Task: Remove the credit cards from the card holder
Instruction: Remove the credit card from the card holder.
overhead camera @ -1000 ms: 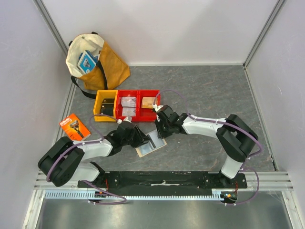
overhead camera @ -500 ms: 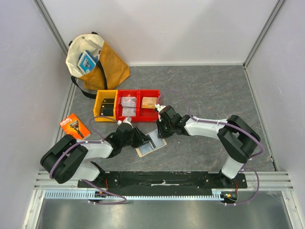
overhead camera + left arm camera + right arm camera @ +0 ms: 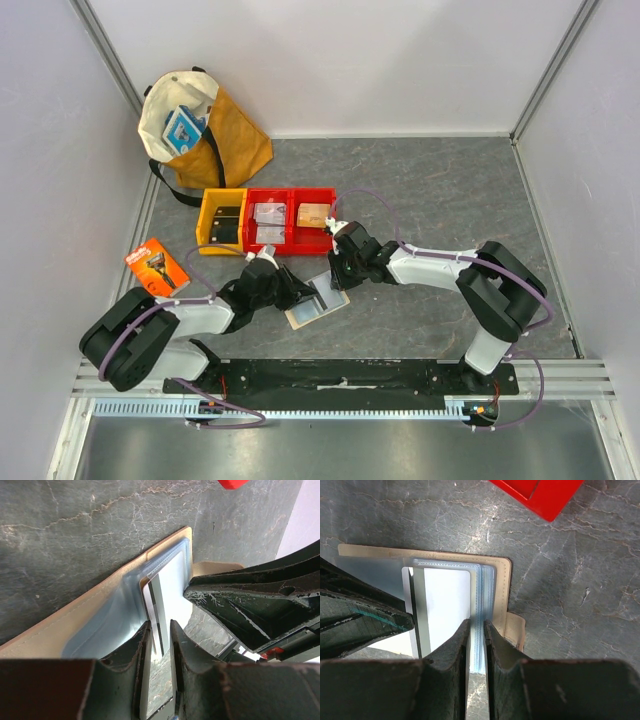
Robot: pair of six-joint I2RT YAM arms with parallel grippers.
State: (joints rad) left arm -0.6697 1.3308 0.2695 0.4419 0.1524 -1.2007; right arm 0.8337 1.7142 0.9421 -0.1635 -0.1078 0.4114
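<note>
Slippage threatens: left gripper (image 3: 159, 630) jaws are still part open around just the card's (image 3: 170, 600) left edge, right gripper (image 3: 476, 626) jaws clamp the holder's (image 3: 503, 587) sleeves, so a pull could drag both together.

Matt, stitched tan card holder (image 3: 503, 589) — glossy clear plastic sleeves (image 3: 482, 592).

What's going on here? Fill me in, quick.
Two robot arms are busy with the card holder, which lies open on the table. The right hand is pinched on the holder's clear sleeves, which looks meant to steady them. The left hand is still part open at the edge of a light grey card with a dark stripe. The card seems partly out of the sleeves and is not yet free. No other card shows.
</note>
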